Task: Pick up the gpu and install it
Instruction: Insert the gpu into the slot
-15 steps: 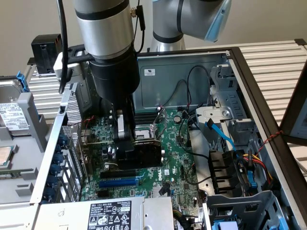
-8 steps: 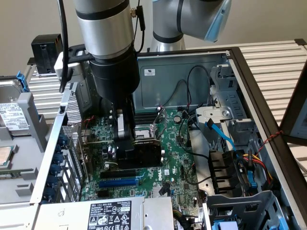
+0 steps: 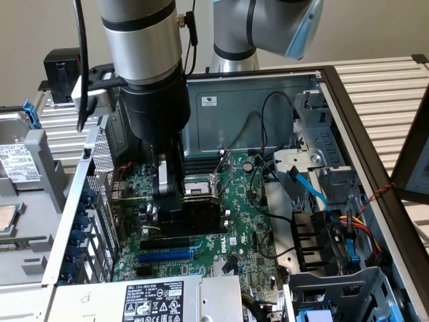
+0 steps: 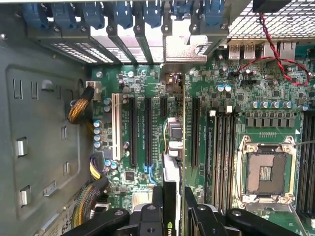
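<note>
The robot arm comes down from 12 o'clock in the exterior view into an open computer case (image 3: 268, 100). The tool (image 3: 175, 201) sits just to the 9 o'clock side of the middle of that view. It is closed on the gpu (image 3: 201, 211), with one black finger (image 4: 157, 199) pressed on each flat side of the card. The gpu (image 4: 173, 164) is a small black card, and the wrist view sees it from its thin edge (so it looks like a narrow strip). Its shiny metal bracket (image 4: 184, 49) is at the far end, right by the row of blue clips (image 4: 123, 12) on the case wall. The card is held low over the green motherboard (image 3: 234, 235), lined up with the long black slots (image 4: 147, 130). I cannot tell if its edge is touching a slot. In the exterior view the silver chip socket (image 3: 201, 184) is at about 12 o'clock from the card, just beside it. A blue slot (image 3: 167, 255) lies at 6 o'clock from the tool. Farther toward 6 o'clock is a big grey box with a white label (image 3: 151, 298). A blue cable (image 3: 308, 188) runs at 3 o'clock, well apart from the card. A red and black twisted wire (image 4: 280, 56) curls over the board near the case wall.
</note>
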`<control>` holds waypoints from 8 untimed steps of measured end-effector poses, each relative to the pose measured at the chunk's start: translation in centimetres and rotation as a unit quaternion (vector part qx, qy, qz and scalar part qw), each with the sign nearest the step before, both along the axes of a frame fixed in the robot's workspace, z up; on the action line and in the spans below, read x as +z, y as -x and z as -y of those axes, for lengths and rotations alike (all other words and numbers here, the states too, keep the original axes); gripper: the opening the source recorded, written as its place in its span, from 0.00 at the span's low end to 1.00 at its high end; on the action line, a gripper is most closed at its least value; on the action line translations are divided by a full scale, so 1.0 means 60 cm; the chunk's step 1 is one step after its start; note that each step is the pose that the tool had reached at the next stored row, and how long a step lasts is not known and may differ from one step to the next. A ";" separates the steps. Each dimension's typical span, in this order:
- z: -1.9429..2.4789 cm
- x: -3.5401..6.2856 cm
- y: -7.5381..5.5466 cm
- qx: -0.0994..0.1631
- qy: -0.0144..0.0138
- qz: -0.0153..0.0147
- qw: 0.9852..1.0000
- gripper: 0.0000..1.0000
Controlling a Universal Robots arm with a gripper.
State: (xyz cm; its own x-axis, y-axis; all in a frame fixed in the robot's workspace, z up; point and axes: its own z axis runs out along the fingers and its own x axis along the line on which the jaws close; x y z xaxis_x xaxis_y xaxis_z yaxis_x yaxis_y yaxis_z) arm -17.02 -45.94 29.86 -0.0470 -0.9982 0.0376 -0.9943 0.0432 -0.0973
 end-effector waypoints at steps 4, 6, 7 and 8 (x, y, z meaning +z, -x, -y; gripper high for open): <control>0.0000 -0.002 0.003 0.000 -0.007 0.006 1.000 0.27; 0.0000 -0.004 0.005 -0.001 -0.011 0.009 1.000 0.27; 0.0000 -0.005 0.006 -0.001 -0.012 0.009 1.000 0.27; 0.0000 -0.005 0.006 -0.001 -0.012 0.009 1.000 0.27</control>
